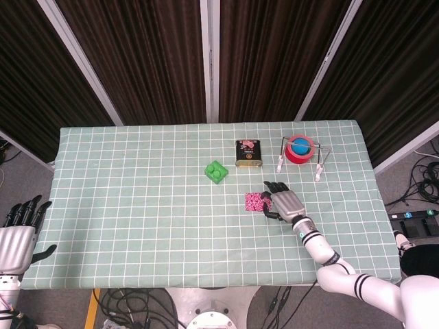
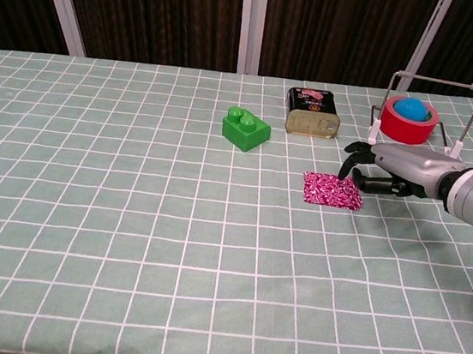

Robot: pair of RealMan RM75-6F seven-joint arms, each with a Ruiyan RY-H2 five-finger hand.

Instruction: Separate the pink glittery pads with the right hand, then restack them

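Observation:
The pink glittery pads (image 1: 257, 201) (image 2: 330, 191) lie as one flat stack on the green checked cloth, right of centre. My right hand (image 1: 282, 201) (image 2: 388, 170) hovers at the stack's right edge, fingers spread and curled slightly, holding nothing. Whether its fingertips (image 2: 351, 168) touch the pads is unclear. My left hand (image 1: 19, 229) hangs off the table's left front corner, fingers apart and empty; the chest view does not show it.
A green toy brick (image 1: 217, 171) (image 2: 245, 129) sits left of the pads. Behind them stands a dark tin (image 1: 248, 153) (image 2: 312, 113). At the back right a red tape roll with a blue ball (image 1: 300, 149) (image 2: 408, 119) sits under a wire stand.

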